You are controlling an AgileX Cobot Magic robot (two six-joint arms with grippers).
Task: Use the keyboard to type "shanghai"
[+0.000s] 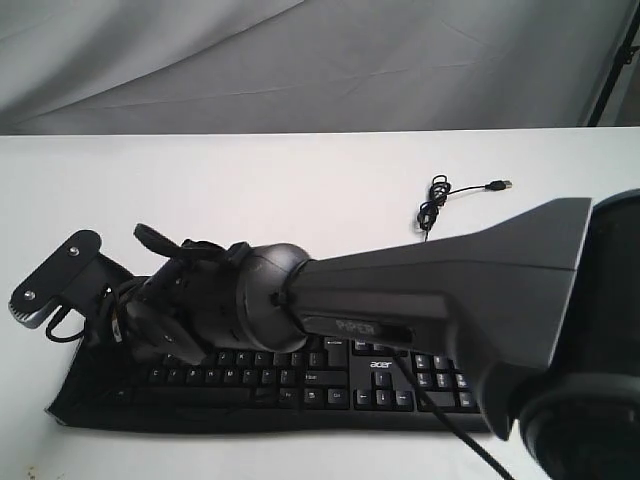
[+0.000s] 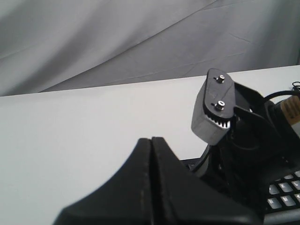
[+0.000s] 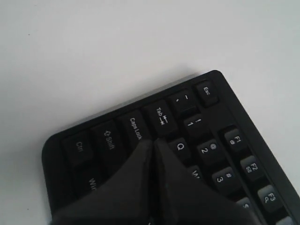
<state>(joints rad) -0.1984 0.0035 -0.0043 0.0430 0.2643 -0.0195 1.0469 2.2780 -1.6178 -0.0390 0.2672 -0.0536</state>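
Black plastic keyboard (image 1: 330,385), wide, under my right gripper (image 3: 152,145)

The right gripper's two fingers are pressed tight together with nothing between them. The tip hangs over the keyboard's left end, just by Caps Lock, Tab and Q. I cannot tell if it touches a key. My left gripper (image 2: 151,143) is pinched closed too, empty, near that same end. A flat white table (image 1: 250,190) holds the keyboard. Its thin black cable (image 1: 440,200) lies behind. Grey cloth (image 1: 300,60) hangs at the back.

Wide black acer keyboard (image 1: 250,382) sits flat on the white table (image 1: 250,190), white legends, number pad at the exterior view's right. Its thin black USB cable (image 1: 436,205) lies loosely bunched behind it, plug apparently unconnected.
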